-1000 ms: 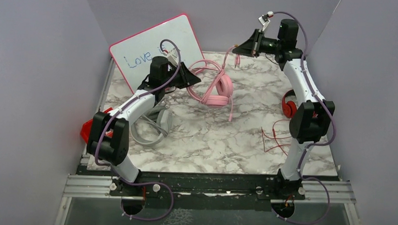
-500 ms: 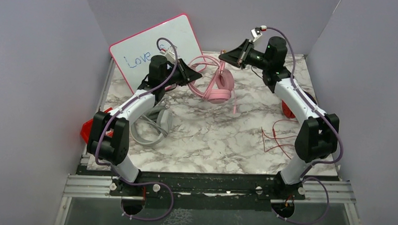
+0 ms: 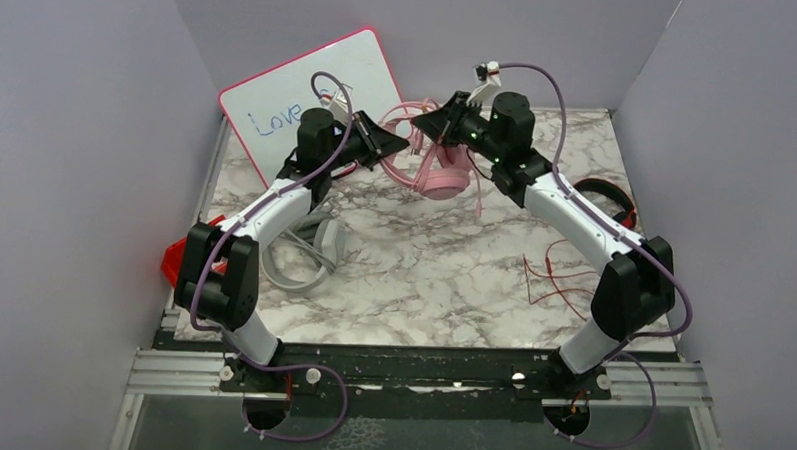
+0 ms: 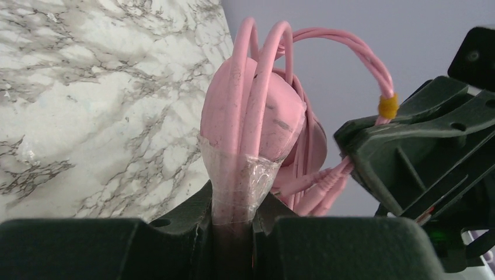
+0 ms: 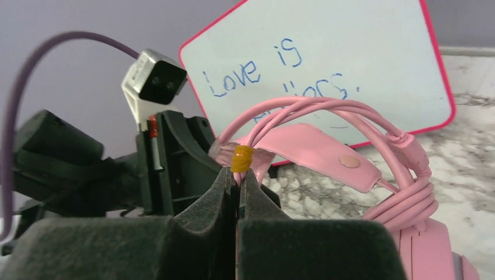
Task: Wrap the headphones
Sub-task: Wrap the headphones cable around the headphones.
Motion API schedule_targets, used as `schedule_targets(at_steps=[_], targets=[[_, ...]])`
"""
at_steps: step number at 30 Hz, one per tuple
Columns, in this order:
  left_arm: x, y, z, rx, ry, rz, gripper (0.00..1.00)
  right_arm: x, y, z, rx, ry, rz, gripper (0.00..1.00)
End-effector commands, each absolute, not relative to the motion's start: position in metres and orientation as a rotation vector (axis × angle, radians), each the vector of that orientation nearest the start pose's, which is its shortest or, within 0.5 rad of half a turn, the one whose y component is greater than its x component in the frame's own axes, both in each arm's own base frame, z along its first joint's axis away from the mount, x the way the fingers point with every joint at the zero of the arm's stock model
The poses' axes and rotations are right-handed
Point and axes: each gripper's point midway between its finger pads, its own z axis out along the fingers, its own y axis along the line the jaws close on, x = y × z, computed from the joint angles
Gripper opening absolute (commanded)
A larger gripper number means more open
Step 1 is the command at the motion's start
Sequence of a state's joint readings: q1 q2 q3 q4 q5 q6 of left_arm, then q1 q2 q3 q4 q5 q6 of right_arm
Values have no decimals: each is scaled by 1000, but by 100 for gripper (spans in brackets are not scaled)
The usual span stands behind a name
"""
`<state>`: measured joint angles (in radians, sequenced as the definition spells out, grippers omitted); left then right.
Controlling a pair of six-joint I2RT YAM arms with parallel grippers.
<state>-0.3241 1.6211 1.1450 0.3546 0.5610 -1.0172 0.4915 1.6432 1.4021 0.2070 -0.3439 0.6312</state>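
By whiteboard (image 3: 309,92), left gripper (image 4: 233,224) grips pink headphones (image 4: 257,116), right gripper (image 5: 237,181) cable (image 5: 327,104).

Bright, even light, soft shadows; wrist views blurred up close

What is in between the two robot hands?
The pink headphones hang between the left gripper and right gripper, both pinching them; the top view shows it.

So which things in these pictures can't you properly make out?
- Whiteboard, second line, right wrist view: pink cable crosses it.
- Grey headphones, top view: partly under the left arm.
- Red-and-black headphones, top view: partly behind the right arm.
- Red thing, far left, top view: half hidden by the left arm, unidentifiable.
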Motion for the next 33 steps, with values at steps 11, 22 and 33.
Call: schedule_targets(at_steps=[11,22,33], targets=[[400,-272,362,-62,1663,-1512,0,412,322,331,-437,1662,737,0],[404,-269,368,-44,1661,-1460,0,412,332,315,-606,1776,629,0],[402,-263,387,-32,1627,-1446,0,411,331,288,-643,1801,568,0]])
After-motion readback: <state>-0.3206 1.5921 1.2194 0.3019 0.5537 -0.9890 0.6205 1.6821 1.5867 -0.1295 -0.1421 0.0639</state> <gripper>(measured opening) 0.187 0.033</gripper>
